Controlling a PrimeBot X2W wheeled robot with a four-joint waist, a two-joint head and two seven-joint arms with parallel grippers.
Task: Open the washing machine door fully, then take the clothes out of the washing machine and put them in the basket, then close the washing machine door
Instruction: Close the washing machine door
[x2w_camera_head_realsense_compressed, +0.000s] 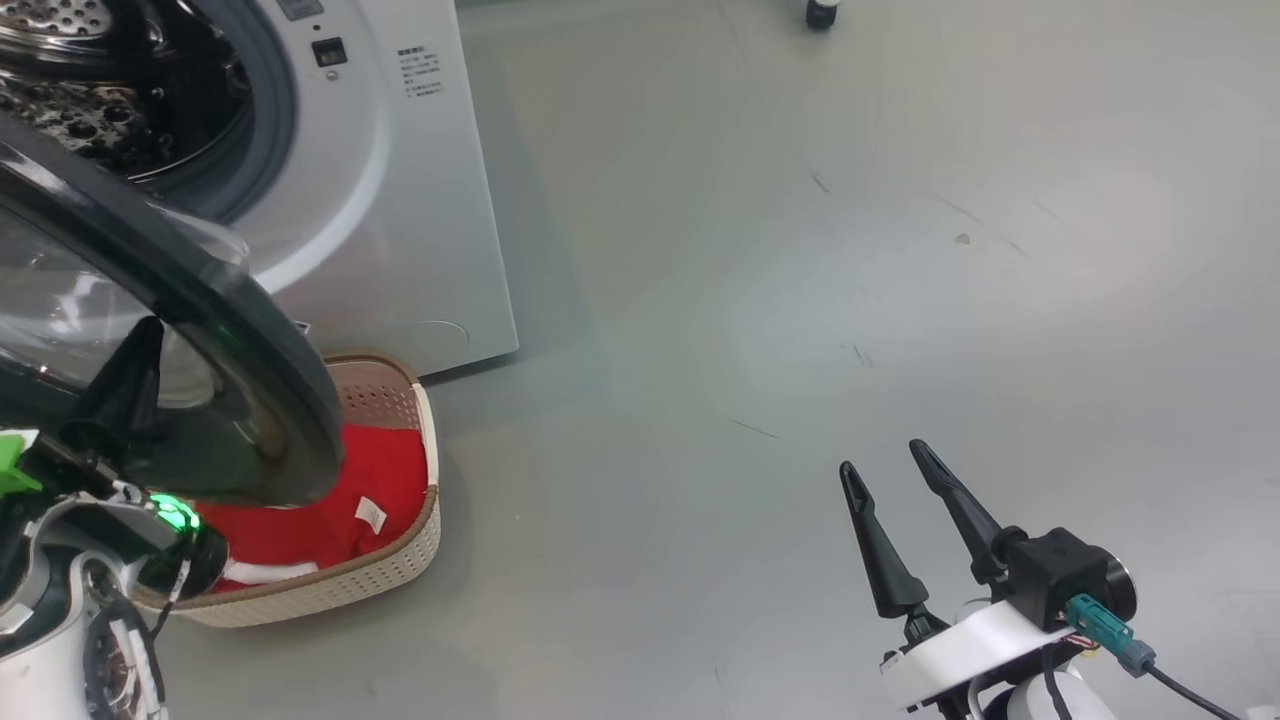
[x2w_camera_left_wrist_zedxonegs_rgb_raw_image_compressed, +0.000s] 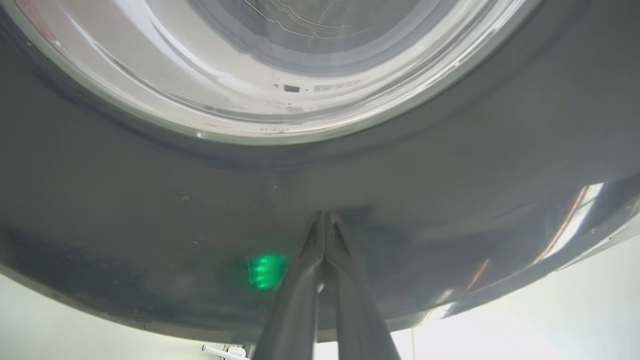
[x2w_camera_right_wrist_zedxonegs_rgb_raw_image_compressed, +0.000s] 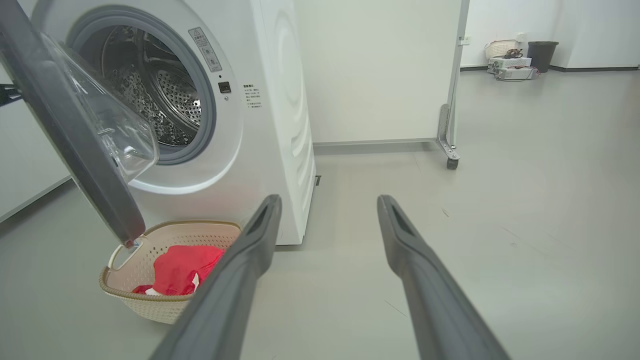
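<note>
The white washing machine (x2w_camera_head_realsense_compressed: 400, 200) (x2w_camera_right_wrist_zedxonegs_rgb_raw_image_compressed: 270, 100) stands with its steel drum (x2w_camera_right_wrist_zedxonegs_rgb_raw_image_compressed: 150, 100) exposed. Its black-rimmed door (x2w_camera_head_realsense_compressed: 250, 330) (x2w_camera_right_wrist_zedxonegs_rgb_raw_image_compressed: 65, 115) is swung partly out over the cream basket (x2w_camera_head_realsense_compressed: 330, 590) (x2w_camera_right_wrist_zedxonegs_rgb_raw_image_compressed: 150, 305). Red clothes (x2w_camera_head_realsense_compressed: 330, 510) (x2w_camera_right_wrist_zedxonegs_rgb_raw_image_compressed: 180, 267) with a small white label lie in the basket. My left gripper (x2w_camera_left_wrist_zedxonegs_rgb_raw_image_compressed: 325, 215) is shut, its tips pressed against the outer black rim of the door (x2w_camera_left_wrist_zedxonegs_rgb_raw_image_compressed: 150, 200); in the head view it shows dark in front of the door (x2w_camera_head_realsense_compressed: 125, 390). To the right, over bare floor, my right gripper (x2w_camera_head_realsense_compressed: 880, 460) (x2w_camera_right_wrist_zedxonegs_rgb_raw_image_compressed: 327, 200) is open and holds nothing.
A wheeled white partition (x2w_camera_right_wrist_zedxonegs_rgb_raw_image_compressed: 452, 100) stands behind and right of the machine, its caster (x2w_camera_head_realsense_compressed: 822, 12) on the floor. A dark bin (x2w_camera_right_wrist_zedxonegs_rgb_raw_image_compressed: 542, 52) and boxes sit far off by the wall. Grey floor (x2w_camera_head_realsense_compressed: 850, 250) stretches right of the machine and basket.
</note>
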